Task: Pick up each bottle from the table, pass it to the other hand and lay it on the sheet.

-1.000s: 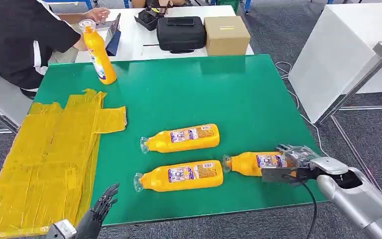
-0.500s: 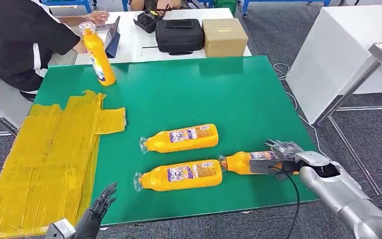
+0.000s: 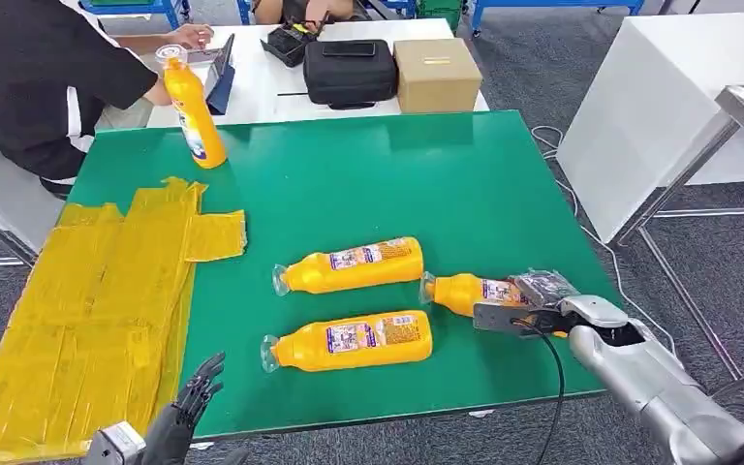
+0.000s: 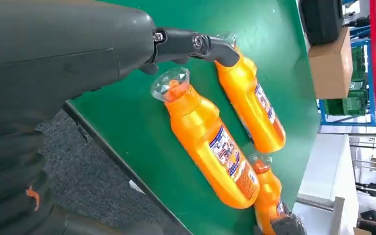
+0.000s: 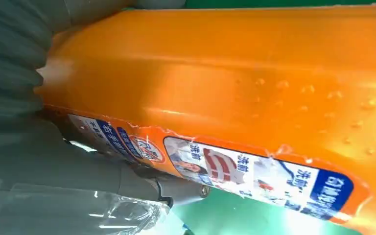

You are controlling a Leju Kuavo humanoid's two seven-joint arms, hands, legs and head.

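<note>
My right hand grips the base end of an orange bottle at the table's near right, with the clear cap pointing left. The right wrist view shows that bottle's body and label up close against my hand. Two more orange bottles lie on the green table, one in the middle and one nearer me. In the left wrist view, the nearer bottle and the middle one lie beyond my fingers. My left hand hovers empty, fingers spread, at the near table edge beside the yellow sheet.
A person in black sits at the far left, with a hand by an upright orange bottle. Behind the green table a white table carries a black case and a cardboard box. White furniture stands to the right.
My right hand has carried its bottle to the left and farther onto the table, its cap now beside the middle bottle's base. The left hand has barely moved.
</note>
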